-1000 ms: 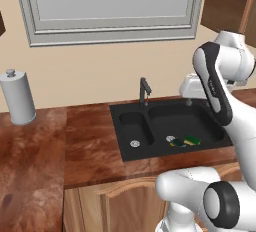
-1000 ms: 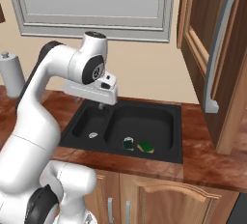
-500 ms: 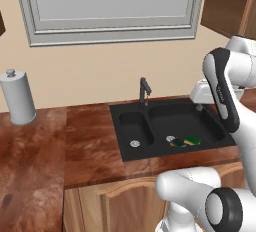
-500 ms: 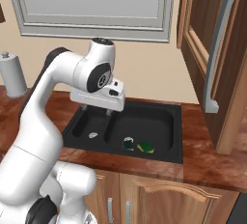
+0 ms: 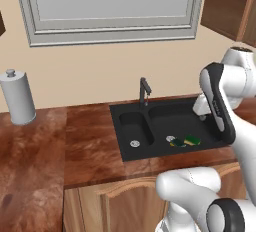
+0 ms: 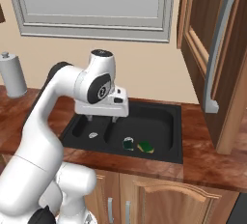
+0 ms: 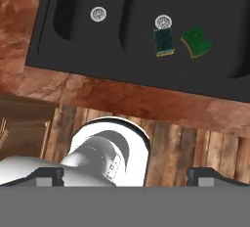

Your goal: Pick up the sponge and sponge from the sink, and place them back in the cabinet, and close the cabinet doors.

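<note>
Nearest, at the bottom of the hand view: the gripper (image 7: pixel 127 172) with its 2 dark tips far out toward either edge, so jaws spread wide and holding nothing. In the right base view, the same gripper (image 6: pixel 101 118) hanging high in front of the sink (image 6: pixel 166 153), lined up with the divider between the 2 basins, well clear of the floor of the bowl. Beyond the tips in the hand view, first floor and lower cabinet front, then a strip of reddish tabletop (image 7: pixel 146 99), then the black sink rim. Further on, inside the right-hand basin, both sponges lying flat, green side up, close together but apart: the first sponge (image 7: pixel 163 42) just below the round silver drain (image 7: pixel 163 22), nearly touching it, long axis running roughly up the picture; the second sponge (image 7: pixel 196 41) just to its right, turned about diagonal. From the jaws, then: both targets ahead and off to the right, probably calling for a reach forward, a shift right and a descent. First sponge the closer pick. Farthest, up at the right of the right base view, the cabinet door (image 6: pixel 212 59) standing open.
</note>
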### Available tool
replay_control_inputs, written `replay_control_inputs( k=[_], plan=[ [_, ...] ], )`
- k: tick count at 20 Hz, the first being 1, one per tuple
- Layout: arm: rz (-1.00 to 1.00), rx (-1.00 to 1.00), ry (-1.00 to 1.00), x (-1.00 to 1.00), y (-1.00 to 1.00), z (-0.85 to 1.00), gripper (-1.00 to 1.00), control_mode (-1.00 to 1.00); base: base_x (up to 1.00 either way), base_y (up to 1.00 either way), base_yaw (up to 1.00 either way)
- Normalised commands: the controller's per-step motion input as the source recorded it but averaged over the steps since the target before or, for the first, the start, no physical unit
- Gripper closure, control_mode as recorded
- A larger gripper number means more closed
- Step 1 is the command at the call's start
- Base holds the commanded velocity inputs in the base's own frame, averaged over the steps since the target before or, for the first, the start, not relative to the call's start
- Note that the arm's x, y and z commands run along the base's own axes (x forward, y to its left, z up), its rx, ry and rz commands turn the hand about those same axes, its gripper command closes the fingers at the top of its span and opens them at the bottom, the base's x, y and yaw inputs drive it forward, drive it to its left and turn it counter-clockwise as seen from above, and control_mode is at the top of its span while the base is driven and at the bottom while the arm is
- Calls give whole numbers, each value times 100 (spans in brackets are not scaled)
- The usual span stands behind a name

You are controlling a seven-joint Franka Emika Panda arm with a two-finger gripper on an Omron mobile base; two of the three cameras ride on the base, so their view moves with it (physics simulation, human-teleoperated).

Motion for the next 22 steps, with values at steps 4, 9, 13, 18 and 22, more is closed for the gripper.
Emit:
replay_control_inputs(
  k=[4,9,13,18,22],
  plan=[
    [19,0,-2,11,-16,-22,-100,-100,0,0,0],
    [21,0,-2,21,-12,-18,-100,-100,0,0,0],
    [22,0,0,27,-11,-17,-100,-100,0,0,0],
    [17,0,0,35,-6,-22,-100,-100,0,0,0],
    [12,2,0,38,-5,-21,-100,-100,0,0,0]
  ],
)
